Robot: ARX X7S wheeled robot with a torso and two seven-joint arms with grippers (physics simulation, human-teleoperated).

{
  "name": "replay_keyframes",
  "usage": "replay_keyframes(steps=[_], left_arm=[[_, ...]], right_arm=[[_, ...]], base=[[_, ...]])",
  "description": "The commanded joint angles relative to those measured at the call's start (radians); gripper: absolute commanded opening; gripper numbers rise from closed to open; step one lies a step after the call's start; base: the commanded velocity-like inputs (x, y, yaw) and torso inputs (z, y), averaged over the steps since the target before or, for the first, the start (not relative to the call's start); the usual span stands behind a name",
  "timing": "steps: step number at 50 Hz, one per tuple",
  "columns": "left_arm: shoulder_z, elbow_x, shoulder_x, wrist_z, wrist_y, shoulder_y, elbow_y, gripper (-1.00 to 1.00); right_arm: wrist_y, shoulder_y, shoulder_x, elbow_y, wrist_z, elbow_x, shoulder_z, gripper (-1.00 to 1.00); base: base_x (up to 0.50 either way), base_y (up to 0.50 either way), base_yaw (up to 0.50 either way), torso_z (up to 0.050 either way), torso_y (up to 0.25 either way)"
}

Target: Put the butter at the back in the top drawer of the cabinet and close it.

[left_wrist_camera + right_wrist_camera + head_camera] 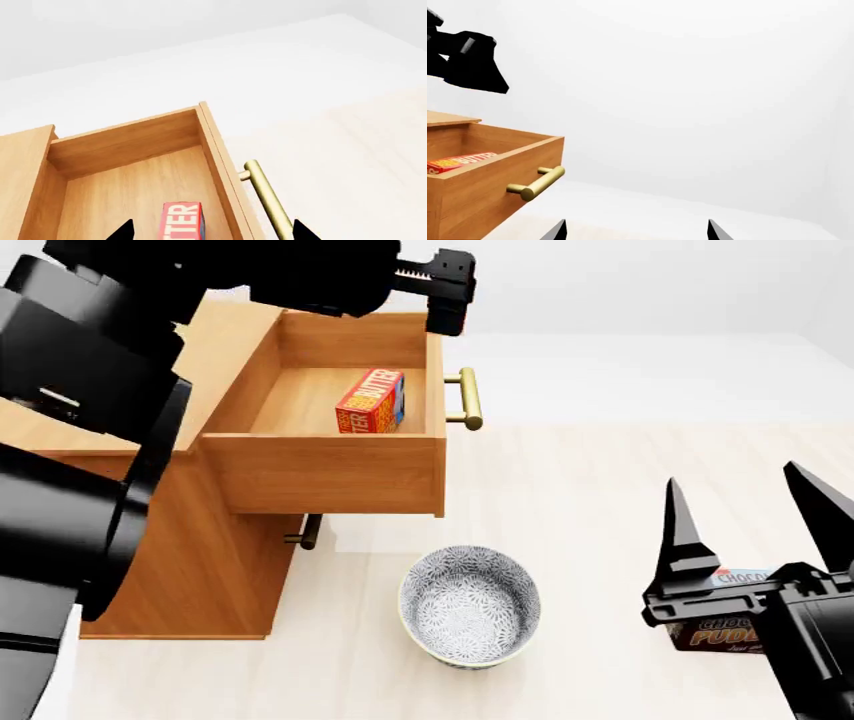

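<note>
left wrist: top drawer (127, 165) pulled out, butter (181, 221) lying inside, brass handle (268, 200) beside, left pincer (212, 231) tips spread, empty | head: butter (371, 400) inside the open drawer of cabinet (200, 550); bowl (470, 606) on floor; right pincer (754, 515) spread above pudding box (721, 625) | right wrist: butter (460, 161) in drawer, tips apart.

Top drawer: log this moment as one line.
butter: inside top drawer | drawer: open | left gripper: open, above drawer | right gripper: open, empty
</note>
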Motion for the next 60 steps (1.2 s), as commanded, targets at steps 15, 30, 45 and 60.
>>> replay_keyframes(steps=[15, 30, 45, 60], left_arm=[[0.27, -0.343, 0.047, -0.588, 0.117, 0.135, 0.397, 1.0], [0.771, -0.659, 0.048, -0.607, 0.461, 0.042, 0.474, 1.0], [0.77, -0.626, 0.048, -0.633, 0.46, 0.089, 0.557, 1.0], [0.767, -0.556, 0.048, -0.573, 0.454, 0.116, 0.593, 1.0]], right_arm=[[0.032, 0.032, 0.005, 0.021, 0.046, 0.036, 0.015, 1.0], [0.002, 0.019, 0.009, 0.064, 0.012, 0.077, 0.067, 1.0], [-0.024, 0.012, 0.003, 0.107, -0.023, 0.079, 0.082, 1.0], [-0.043, -0.013, -0.003, 0.114, -0.038, 0.075, 0.098, 1.0]], base=[[0.0, 0.0, 0.0, 0.0, 0.0], [0.0, 0.0, 0.0, 0.0, 0.0], [0.0, 0.0, 0.0, 0.0, 0.0], [0.0, 0.0, 0.0, 0.0, 0.0]])
